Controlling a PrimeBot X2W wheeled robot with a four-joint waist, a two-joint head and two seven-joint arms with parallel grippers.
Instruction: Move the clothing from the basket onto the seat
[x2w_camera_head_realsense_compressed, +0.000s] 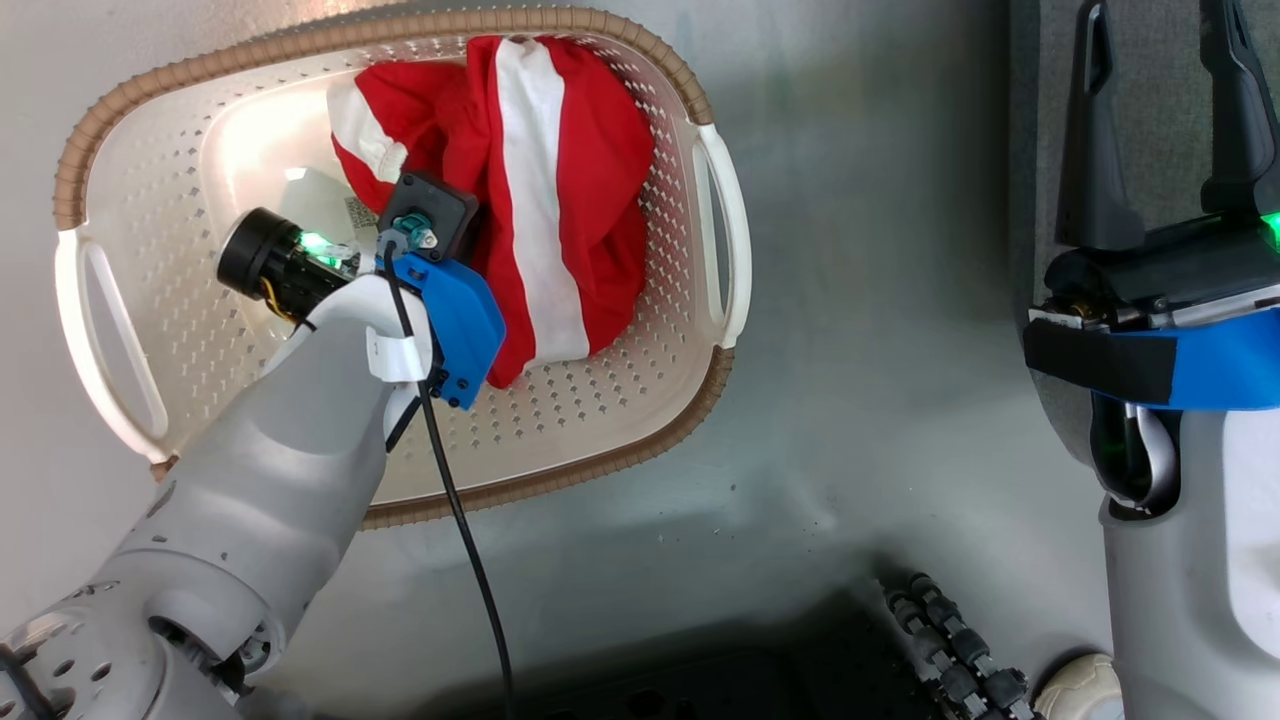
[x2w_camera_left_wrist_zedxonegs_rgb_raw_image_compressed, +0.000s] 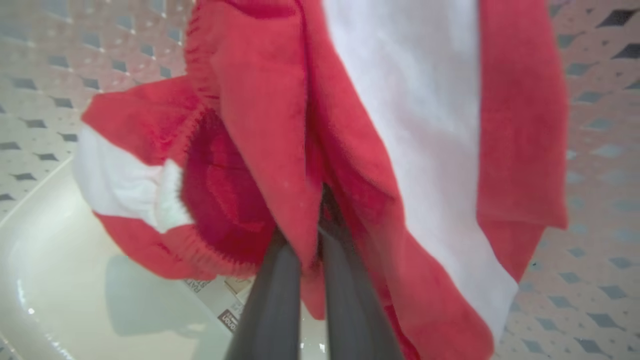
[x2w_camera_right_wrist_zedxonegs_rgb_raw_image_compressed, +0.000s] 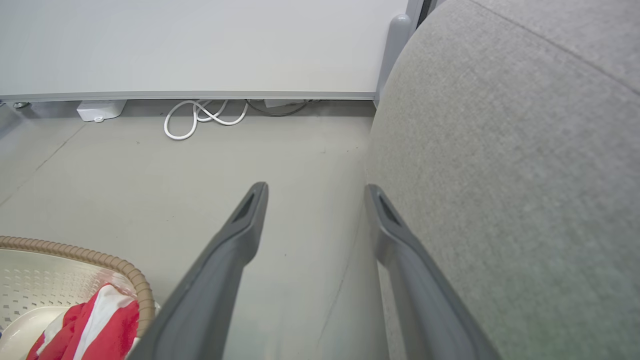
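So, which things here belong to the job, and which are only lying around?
For the job: the clothing, the basket, the sofa, the left gripper shut on the clothing.
Just lying about: the white cable and the white box by the wall.

Light comes from overhead, bright and even. In my head view the white inside of the basket (x2w_camera_head_realsense_compressed: 160, 200) blows out to glare toward its far-left rim. The grey floor (x2w_camera_head_realsense_compressed: 880, 300) carries a soft sheen, and a dark shadow spreads near the picture's bottom edge. Green lamps (x2w_camera_head_realsense_compressed: 318, 245) glow on both my wrists.

My left wrist view is soft throughout. The clothing (x2w_camera_left_wrist_zedxonegs_rgb_raw_image_compressed: 260, 125) sits too near the lens (its red still reads strong), my jaws smear at the bottom edge, and the basket's holes blur with a pink tinge. The cloth throws a grey shadow on the basket's bottom.

My right wrist view is crisp: the seat (x2w_camera_right_wrist_zedxonegs_rgb_raw_image_compressed: 500, 175) shows its weave, faintly green low down.
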